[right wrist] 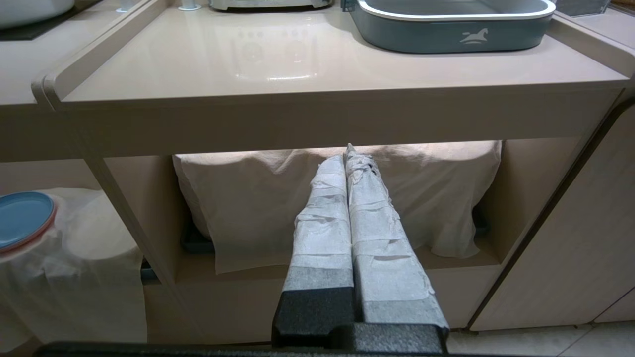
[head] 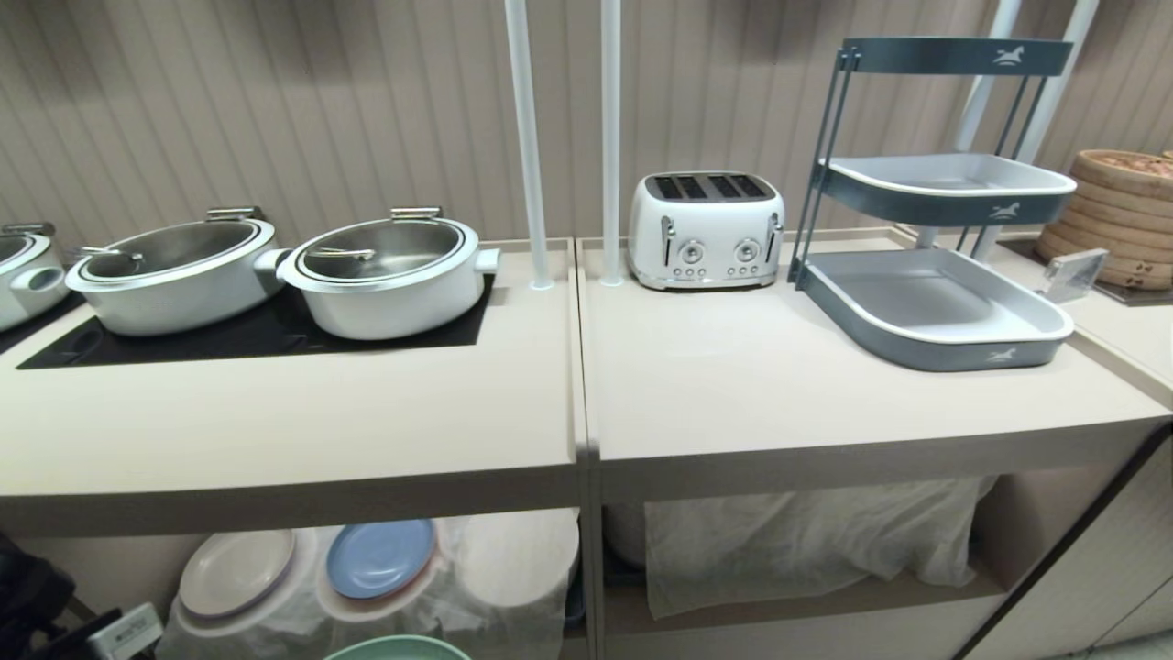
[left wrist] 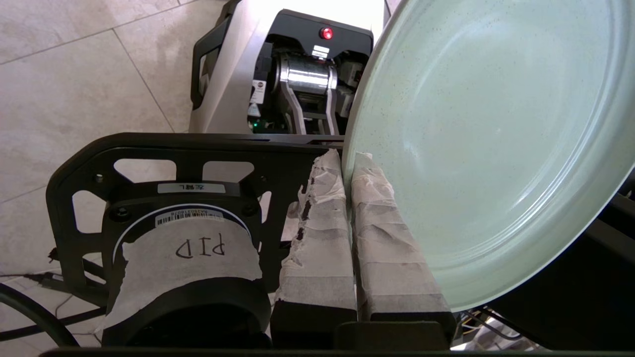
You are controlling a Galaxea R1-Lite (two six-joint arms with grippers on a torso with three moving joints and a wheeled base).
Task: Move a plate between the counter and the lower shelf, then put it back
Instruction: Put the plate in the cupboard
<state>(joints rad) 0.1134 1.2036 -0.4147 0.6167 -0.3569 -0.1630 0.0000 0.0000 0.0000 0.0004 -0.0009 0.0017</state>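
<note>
Head view gives us the bench [head: 751,385], beige and split by a seam into two sections. On its left section we count two full white pots [head: 275,270] on a black cooktop [head: 238,344], with a sliver of a third at the far left edge. On the right section stand one white toaster [head: 706,229] and one grey-blue three-tier rack [head: 935,202]; a stack of bamboo steamers [head: 1123,215] sits further right. Two white poles [head: 568,137] rise between pots and toaster.

Below, the shelf [head: 806,600] holds cloth-draped stacks. We count one cream plate [head: 236,573] and one blue plate [head: 380,556] lying on top of the draped stacks at left, and a large white cloth [head: 806,541] covering the right compartment.

Our left claw [left wrist: 347,161] is clenched on the rim of the plate [left wrist: 496,139], its taped fingers [left wrist: 317,238] pinching the edge; the mint-green plate is held tilted, in the air above the tiled floor [left wrist: 74,74] and the robot's base [left wrist: 292,74]. Only an arc of it shows at the bottom of the head view [head: 399,648], in front of the shelf's left compartment.

Our right claw [right wrist: 347,153] is clenched on nothing, fingers pressed together, pointing at the draped right compartment just under the bench's front edge.
</note>
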